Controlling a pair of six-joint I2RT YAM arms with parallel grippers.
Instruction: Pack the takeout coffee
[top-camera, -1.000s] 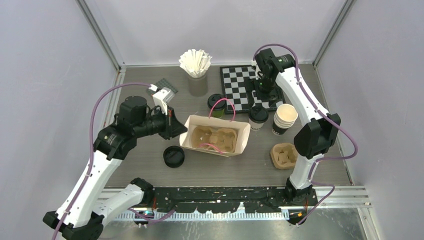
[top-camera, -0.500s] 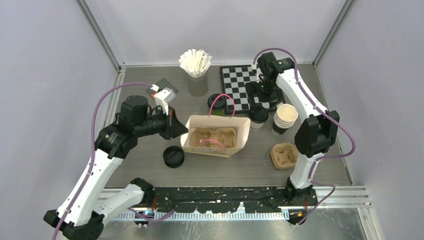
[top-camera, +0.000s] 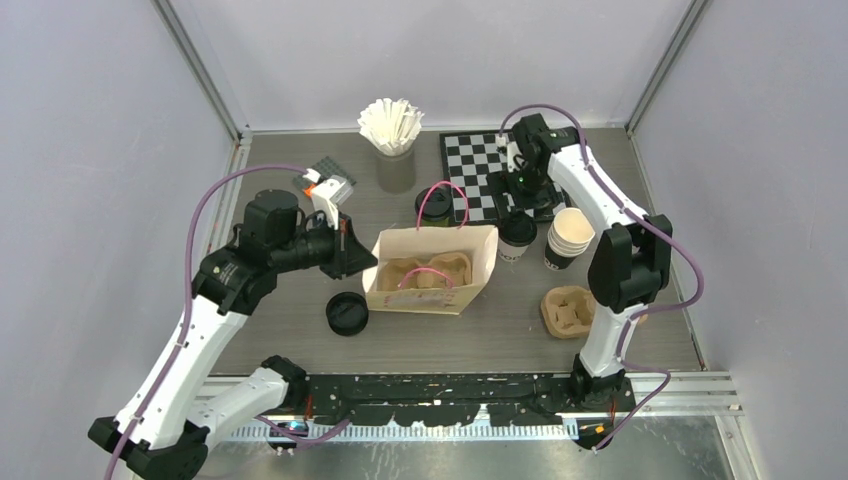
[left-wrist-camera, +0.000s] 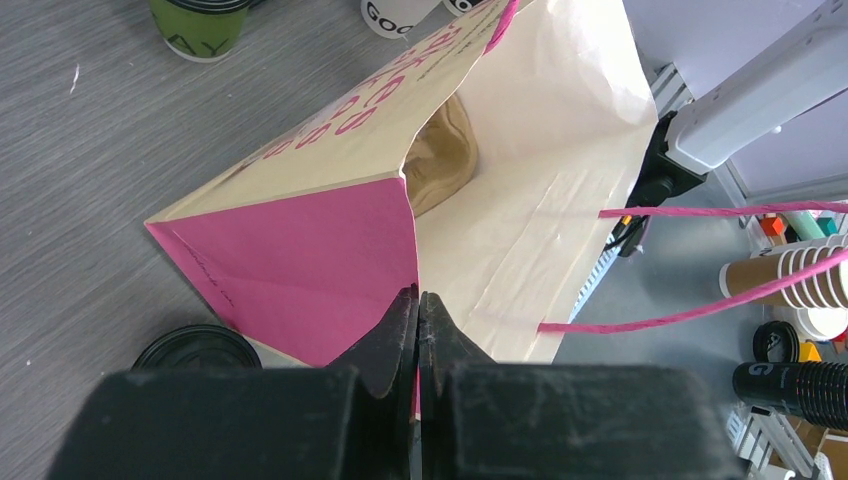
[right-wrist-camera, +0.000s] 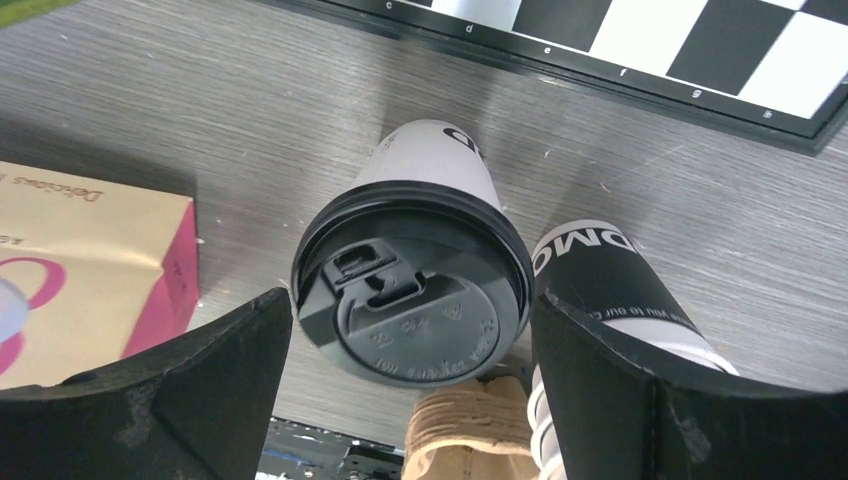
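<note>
A green takeout coffee with a black lid stands behind the cream paper bag, and shows at the top left of the left wrist view. A white cup with a black lid stands right of the bag. My right gripper hangs open just above it, its fingers either side of the lid without touching. My left gripper is shut on the bag's pink left edge and holds the mouth open. A brown carrier lies inside the bag.
A stack of paper cups stands close to the right of the white cup. A spare carrier lies front right, a loose black lid front left. The chessboard and a holder of white sticks are at the back.
My right gripper has come down over the white lidded cup. The bag's mouth has shifted slightly in my left gripper's hold.
</note>
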